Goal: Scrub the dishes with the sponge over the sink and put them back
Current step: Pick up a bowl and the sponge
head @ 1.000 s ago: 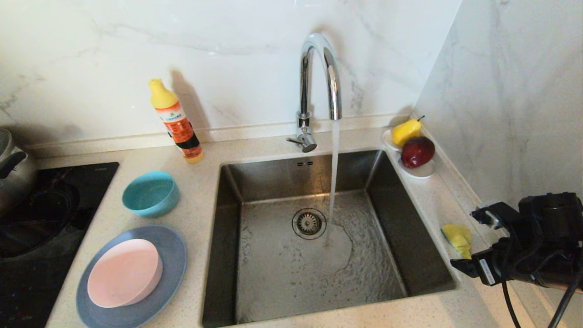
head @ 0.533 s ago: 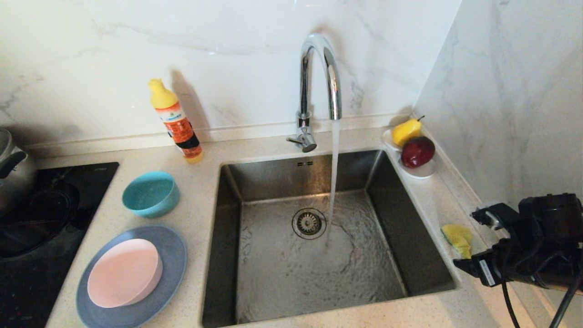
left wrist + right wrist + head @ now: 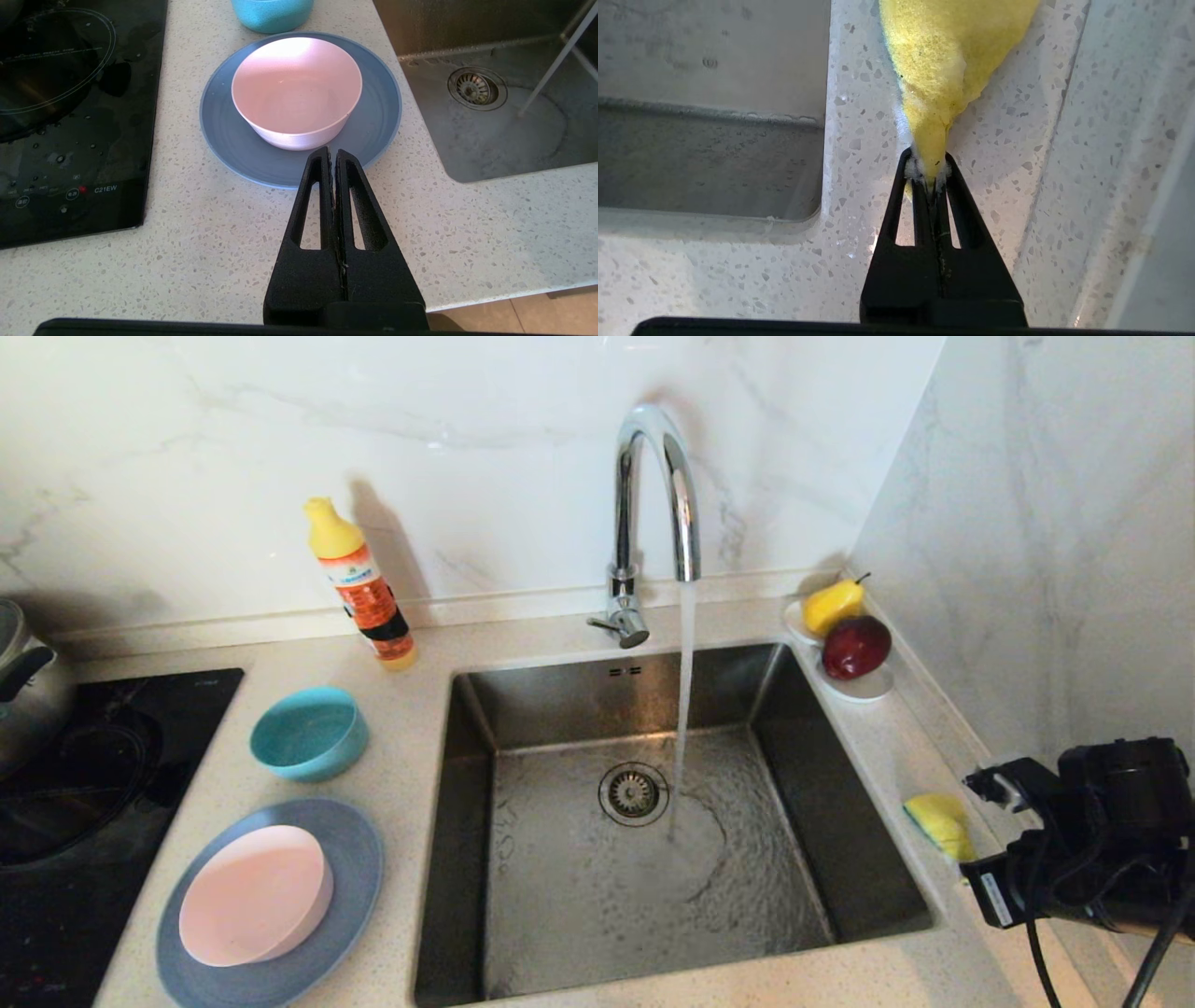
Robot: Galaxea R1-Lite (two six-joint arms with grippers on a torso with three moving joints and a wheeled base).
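The yellow sponge lies on the counter right of the sink, and my right gripper is shut on its near corner, squeezing it thin. In the right wrist view the sponge spreads out beyond the fingertips. The grey-blue plate sits left of the sink with the pink bowl on it; the teal bowl stands behind them. My left gripper is shut and empty, hovering just short of the plate and pink bowl.
Water runs from the chrome tap into the sink near the drain strainer. A detergent bottle stands at the back. A white dish with pear and apple sits back right. A black hob is on the left.
My right gripper has shut on the sponge's near corner, and the sponge has been pinched narrower. The right hand drew back slightly. The left arm has not moved.
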